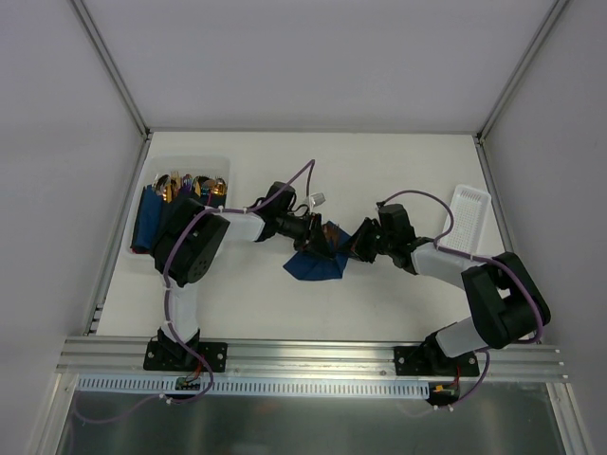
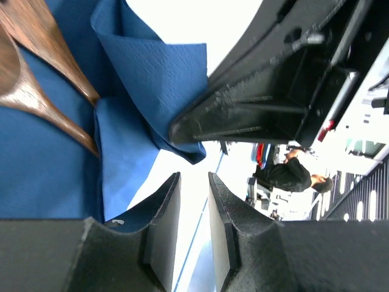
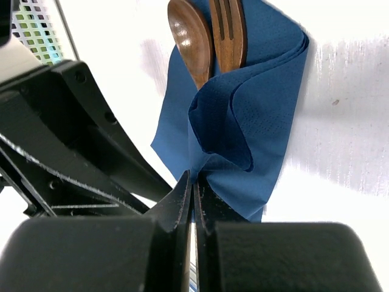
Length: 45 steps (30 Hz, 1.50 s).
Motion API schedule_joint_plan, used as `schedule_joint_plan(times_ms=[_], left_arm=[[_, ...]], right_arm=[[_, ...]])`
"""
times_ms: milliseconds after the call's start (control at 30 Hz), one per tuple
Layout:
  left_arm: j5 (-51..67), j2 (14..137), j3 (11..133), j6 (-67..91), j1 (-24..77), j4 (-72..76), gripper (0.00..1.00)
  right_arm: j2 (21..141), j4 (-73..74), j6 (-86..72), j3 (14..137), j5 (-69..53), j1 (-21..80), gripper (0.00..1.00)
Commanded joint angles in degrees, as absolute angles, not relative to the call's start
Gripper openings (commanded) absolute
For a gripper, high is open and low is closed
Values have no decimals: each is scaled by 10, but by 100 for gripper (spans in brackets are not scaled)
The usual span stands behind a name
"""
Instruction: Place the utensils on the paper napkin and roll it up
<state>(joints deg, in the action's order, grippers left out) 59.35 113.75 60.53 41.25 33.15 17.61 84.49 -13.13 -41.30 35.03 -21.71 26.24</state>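
The dark navy paper napkin [image 1: 316, 263] lies mid-table, its right edge folded up over the utensils [image 1: 332, 233]. In the right wrist view a bronze spoon [image 3: 191, 42] and fork [image 3: 228, 30] stick out of the napkin's [image 3: 267, 91] far end. My right gripper [image 3: 193, 182] is shut on a pinched fold of the napkin's right edge. My left gripper [image 2: 194, 182] is open by a narrow gap and empty, just beside the napkin [image 2: 146, 73] and the utensil handles [image 2: 51, 55]. The right gripper's black finger [image 2: 255, 115] presses the fold in front of it.
A clear bin [image 1: 216, 166] at the back left holds more gold utensils and folded navy napkins [image 1: 147, 223]. A white perforated tray [image 1: 469, 218] lies at the right edge. The two grippers are almost touching over the napkin.
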Motion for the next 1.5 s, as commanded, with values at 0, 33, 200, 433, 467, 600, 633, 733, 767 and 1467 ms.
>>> schedule_joint_plan(times_ms=[0,33,200,433,467,600,633,733,767,1467], left_arm=[[612,1111,588,389,328,162,25],[609,1113,585,384,327,155,25],[592,1131,580,359,319,128,23],[569,1147,577,334,309,99,21],[564,1152,582,333,309,93,21],[552,1164,591,323,308,77,20],[548,1165,592,323,308,76,20],[538,1167,595,314,308,62,19],[534,1168,595,311,308,59,19],[518,1175,607,302,309,33,18]], right_arm=[[840,-144,-401,352,-211,263,0],[840,-144,-402,353,-211,262,0],[839,-136,-399,362,-214,262,0],[837,-128,-391,372,-218,267,0],[838,-128,-390,374,-219,270,0],[847,-127,-392,384,-221,279,0],[849,-127,-392,386,-220,284,0],[856,-127,-393,392,-218,291,0],[857,-127,-393,394,-217,293,0],[940,-126,-391,425,-221,342,0]])
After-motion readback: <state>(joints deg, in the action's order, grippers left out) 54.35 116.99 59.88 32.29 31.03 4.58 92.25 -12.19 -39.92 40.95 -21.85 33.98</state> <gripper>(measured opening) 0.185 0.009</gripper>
